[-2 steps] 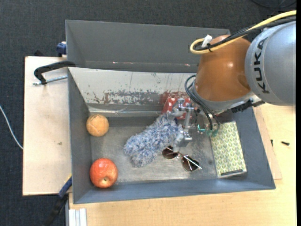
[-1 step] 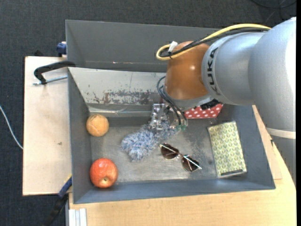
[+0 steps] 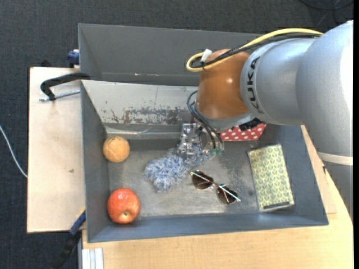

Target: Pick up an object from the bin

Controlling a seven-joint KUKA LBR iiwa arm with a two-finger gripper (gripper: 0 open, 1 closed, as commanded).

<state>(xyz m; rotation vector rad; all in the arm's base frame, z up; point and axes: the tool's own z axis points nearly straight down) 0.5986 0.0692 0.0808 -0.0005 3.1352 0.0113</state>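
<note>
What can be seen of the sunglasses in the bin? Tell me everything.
The sunglasses lie flat on the bin floor, right of centre, near the view's lower wall, set diagonally. Two dark, brownish lenses sit in a thin, metal-looking frame. They rest between the blue-white cloth and the green patterned box, seemingly touching neither. The tool is beyond them, over the cloth.

My pincer is bare shiny metal, my wrist's orange cover glossy. The bin is matt grey metal, scuffed. The blue-white cloth looks woolly and rough; the red apple smooth, waxy.
</note>
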